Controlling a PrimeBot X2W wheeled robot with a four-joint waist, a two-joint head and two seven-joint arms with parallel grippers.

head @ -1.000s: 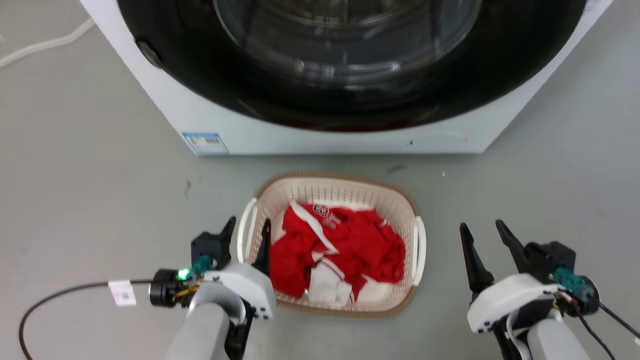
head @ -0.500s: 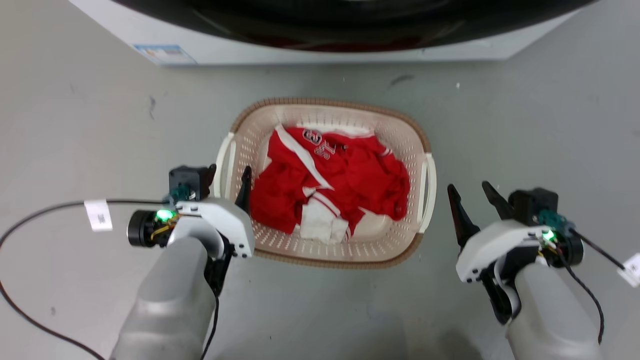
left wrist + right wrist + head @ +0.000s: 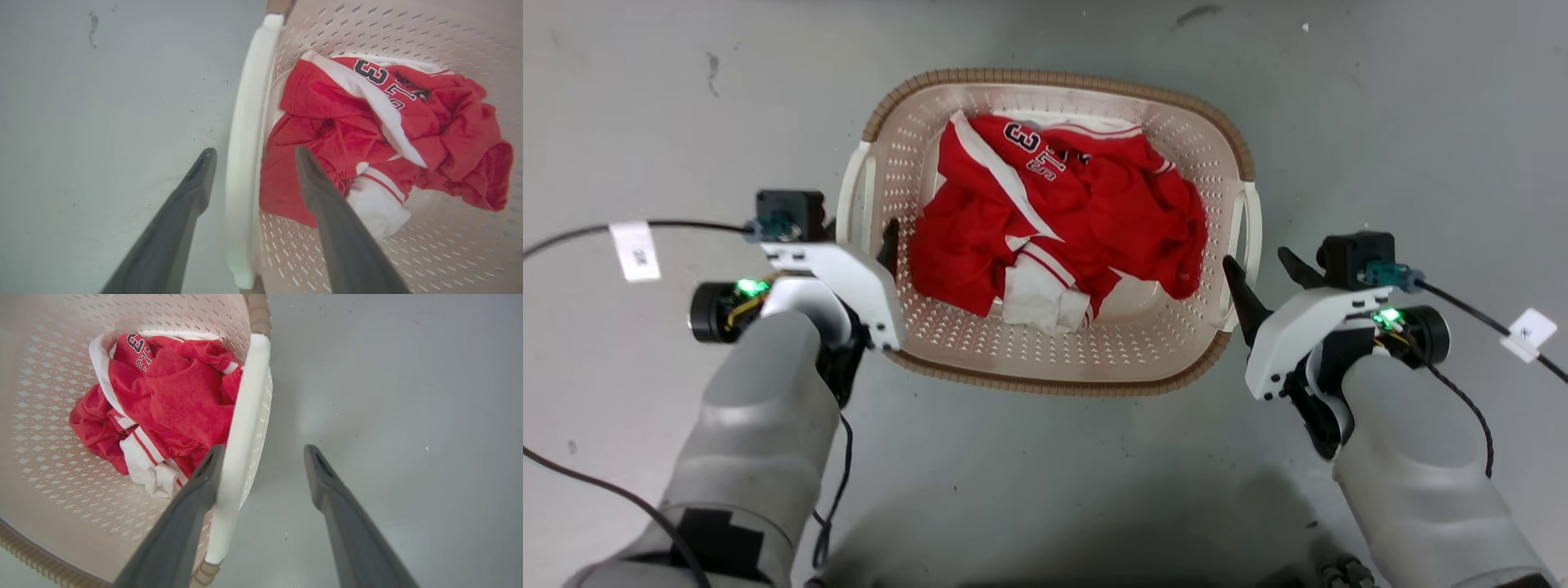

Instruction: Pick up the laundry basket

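The laundry basket (image 3: 1054, 78), cream perforated plastic with a brown rim, sits on the grey floor with a crumpled red and white jersey (image 3: 1086, 212) inside. My left gripper (image 3: 859, 237) is open and straddles the basket's left white handle (image 3: 245, 163): one finger is outside, the other inside the wall, as the left wrist view of the gripper (image 3: 254, 152) shows. My right gripper (image 3: 1258, 260) is open at the right white handle (image 3: 245, 416). In the right wrist view this gripper (image 3: 264, 449) has its inner finger against the handle and its outer finger over bare floor.
Grey floor (image 3: 1380, 122) lies all around the basket. A black cable with a white tag (image 3: 633, 249) trails off my left wrist, and another tagged cable (image 3: 1531, 333) runs from my right wrist. My shadow darkens the floor at the bottom edge.
The head camera has tilted down, so the washer has left the picture. My right gripper has closed in on the right handle. The left gripper stays astride the left handle.
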